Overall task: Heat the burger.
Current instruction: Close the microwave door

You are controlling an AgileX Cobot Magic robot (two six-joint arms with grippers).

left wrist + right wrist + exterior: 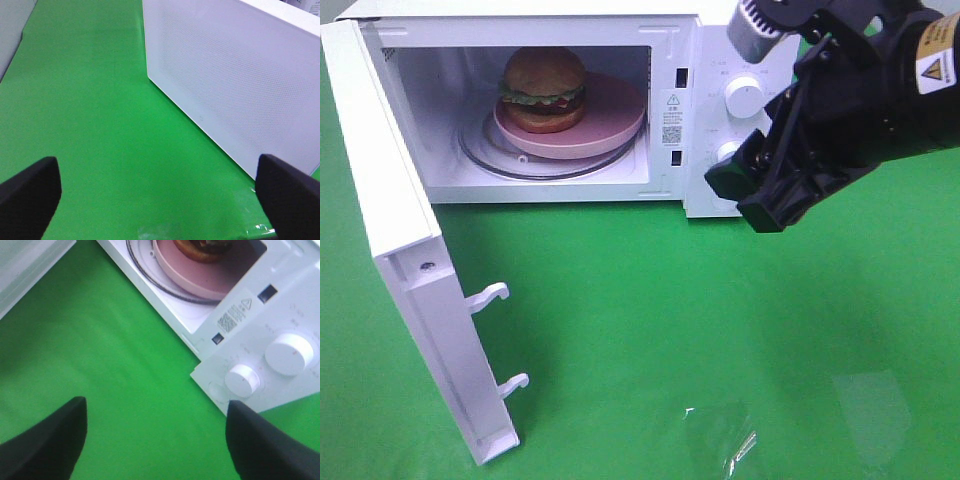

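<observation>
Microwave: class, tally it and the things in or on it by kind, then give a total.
Microwave: 1
Burger: 1
Pink plate: 1
Glass turntable: 1
Control knobs: 2
Total: 6

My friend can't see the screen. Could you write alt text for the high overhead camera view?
A burger on a pink plate sits inside a white microwave whose door stands wide open. A black gripper hovers open beside its knobs.
</observation>
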